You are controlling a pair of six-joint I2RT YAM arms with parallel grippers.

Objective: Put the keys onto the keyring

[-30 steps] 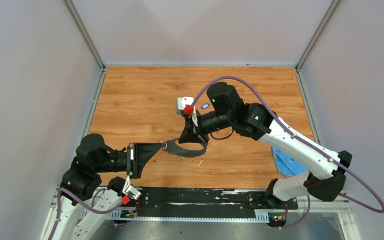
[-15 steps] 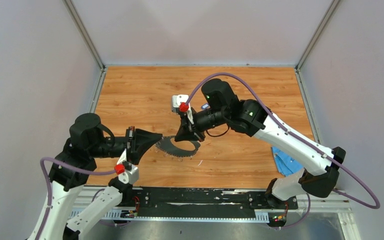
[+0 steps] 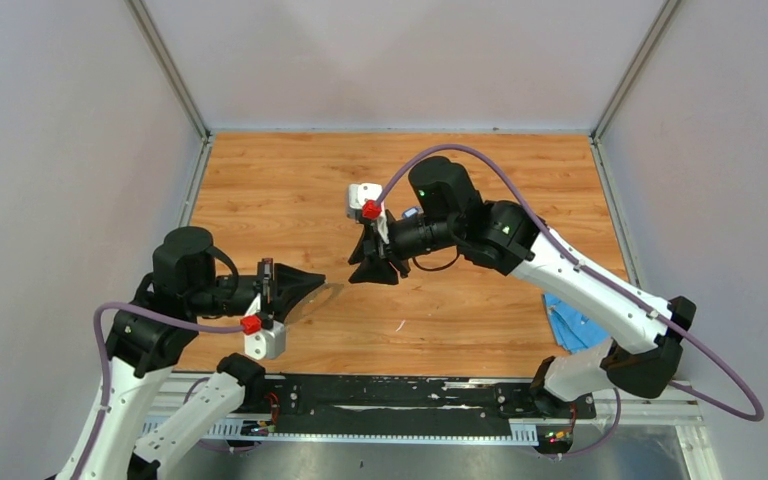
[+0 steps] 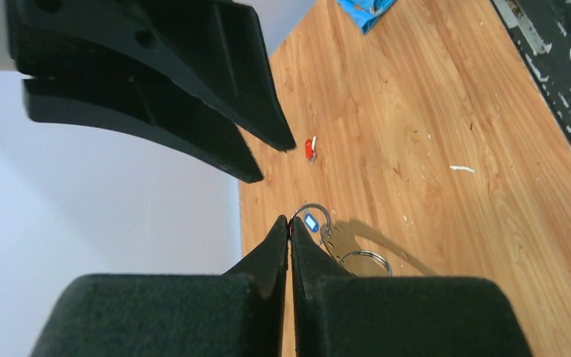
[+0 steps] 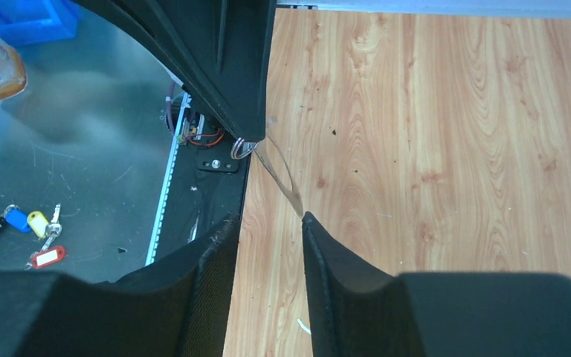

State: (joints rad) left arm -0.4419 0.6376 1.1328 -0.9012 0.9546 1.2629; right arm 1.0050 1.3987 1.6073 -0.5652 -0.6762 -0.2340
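Observation:
My left gripper (image 3: 318, 278) is shut on the rim of the keyring (image 5: 282, 175), which hangs edge-on above the table. In the left wrist view, thin grey loops of the keyring (image 4: 332, 239) curve away from my closed gripper (image 4: 290, 221). My right gripper (image 3: 375, 278) is open and empty. In the right wrist view the ring's far end lies just beyond my right gripper (image 5: 268, 217). The blue-headed key (image 3: 410, 212) lies on the table by the right arm and shows past the ring (image 4: 311, 222). The red-headed key (image 4: 310, 147) lies on the table farther off.
A blue cloth (image 3: 572, 325) lies at the table's right front. A thin white sliver (image 3: 400, 325) lies on the wood between the arms. A loose bunch of tagged keys (image 5: 22, 230) lies on the metal floor off the table's front edge.
The ring hung flat between both grippers. The right gripper has let go and opened. The left arm has risen and turned the ring edge-on to the top camera.

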